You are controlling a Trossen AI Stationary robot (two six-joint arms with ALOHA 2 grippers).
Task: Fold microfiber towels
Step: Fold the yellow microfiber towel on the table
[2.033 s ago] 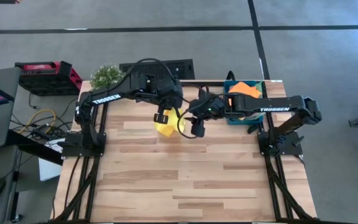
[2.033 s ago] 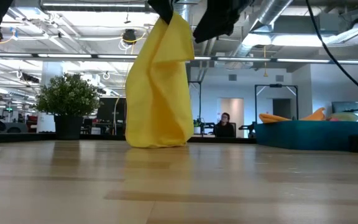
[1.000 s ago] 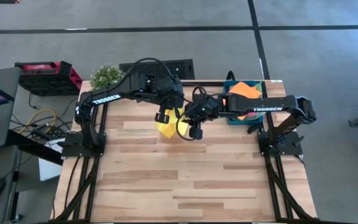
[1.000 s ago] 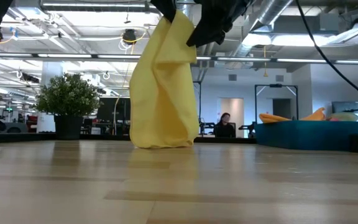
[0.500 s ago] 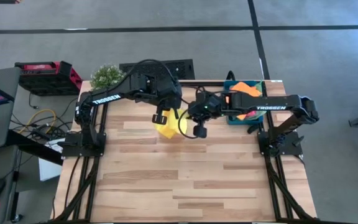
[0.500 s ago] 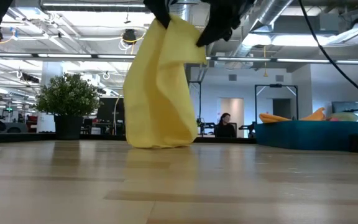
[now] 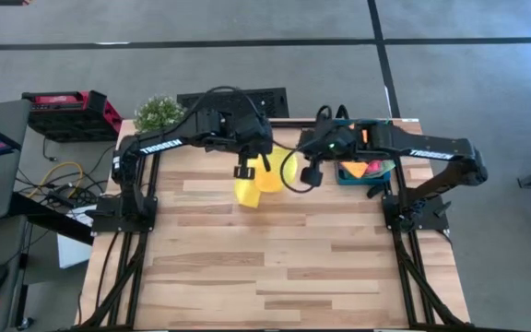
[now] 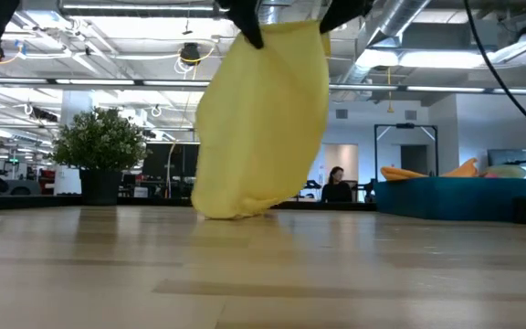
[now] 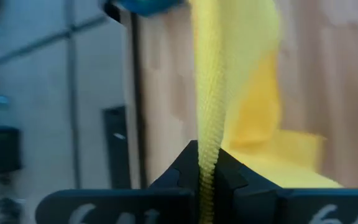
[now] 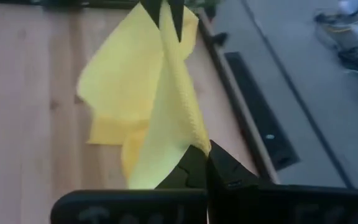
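L gripper [image 7: 244, 170], over table's [image 7: 247, 267] back centre: fingers [image 9: 180, 179] pinched tight on one top corner of yellow towel [image 8: 258, 128]. Towel hangs spread betw. both grippers, lower edge bunched & touching tabletop, plant [image 8: 99, 151] to its L in low view. R gripper [image 7: 311, 173], just R of towel: nipped on opp. top corner; further R, teal bin [image 7: 373, 172] at table's back R w/ orange towel [image 8: 464, 168] & pink towel [image 7: 358, 170] inside, person [image 8: 337, 185] seated far off in room behind.
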